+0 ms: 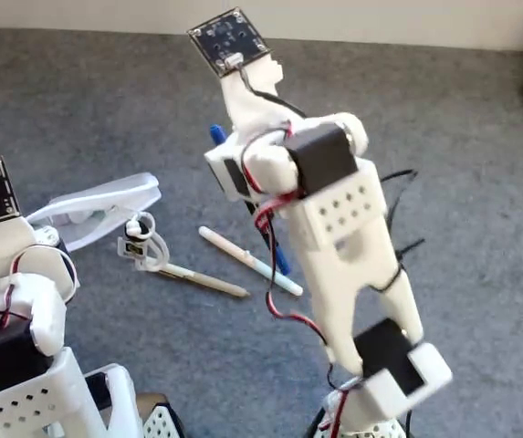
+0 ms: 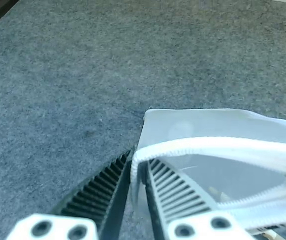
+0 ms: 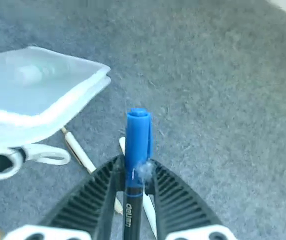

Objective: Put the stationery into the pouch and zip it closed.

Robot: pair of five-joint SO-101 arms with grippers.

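Observation:
A translucent white pouch (image 1: 101, 208) is held above the grey carpet with its zipped mouth gaping. My left gripper (image 2: 138, 159) is shut on the pouch's (image 2: 217, 150) corner edge, one finger inside and one outside. My right gripper (image 3: 134, 162) is shut on a blue-capped pen (image 3: 137, 137), held above the carpet a little way from the pouch (image 3: 38, 95). From above, that blue pen (image 1: 217, 135) pokes out beside the right arm's wrist. A white pen (image 1: 247, 260) and a beige pen (image 1: 202, 279) lie on the carpet between the arms.
A white ring pull with a small tag (image 1: 142, 245) hangs at the pouch mouth. Black and red cables (image 1: 270, 301) run along the right arm. A pale wall edge (image 1: 425, 23) runs along the far side of the grey carpet (image 1: 444, 137).

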